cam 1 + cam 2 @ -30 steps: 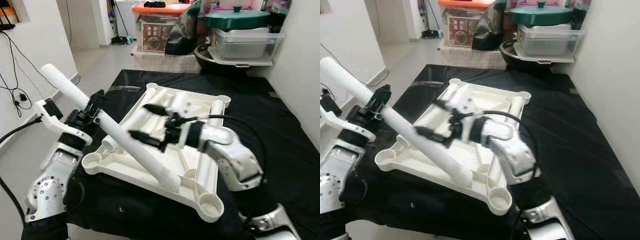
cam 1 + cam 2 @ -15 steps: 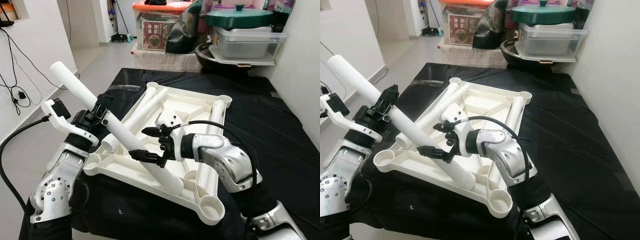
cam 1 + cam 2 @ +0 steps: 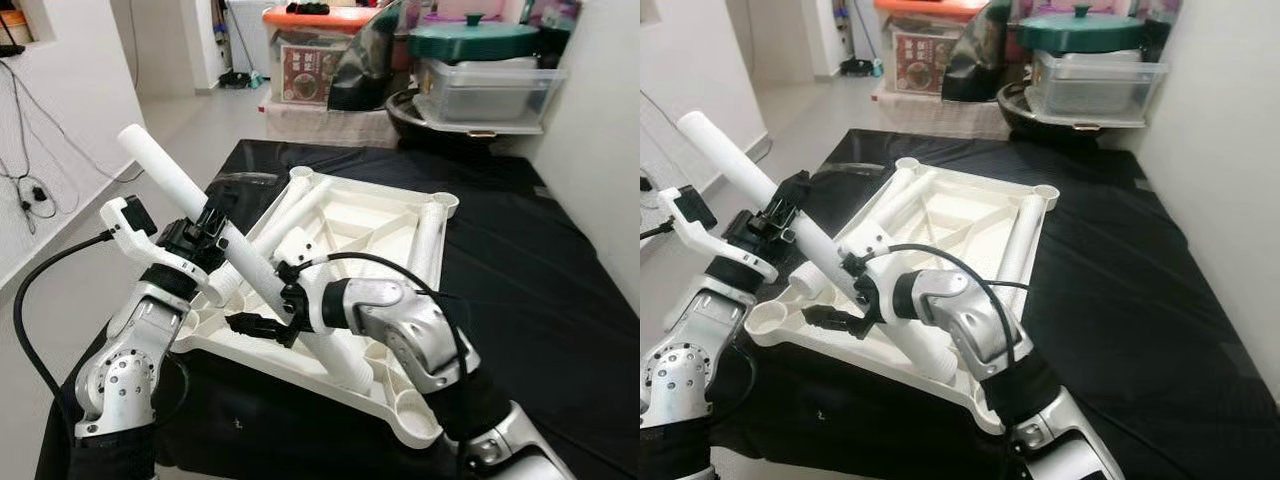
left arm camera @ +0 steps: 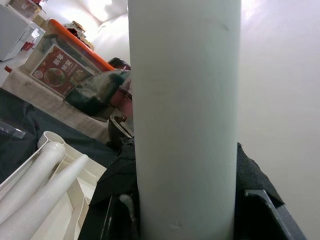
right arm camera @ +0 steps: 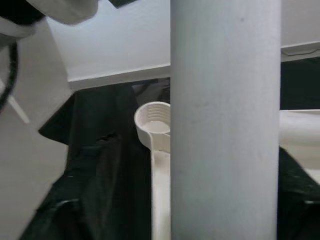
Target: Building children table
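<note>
Your left gripper (image 3: pixel 205 232) clamps the long white plastic tube leg (image 3: pixel 180 195), tilted over the upturned white plastic tabletop (image 3: pixel 400 215). Your right gripper (image 3: pixel 262 300) straddles the leg lower down, fingers spread, above the black-draped bench (image 3: pixel 540 270).

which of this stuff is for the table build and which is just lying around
For the build:
- white leg, held in the left gripper, right gripper at it lower down
- upturned tabletop
- spare legs lying in it

Lying about:
- black cloth
- green lid
- clear tub
- orange-lidded box
</note>
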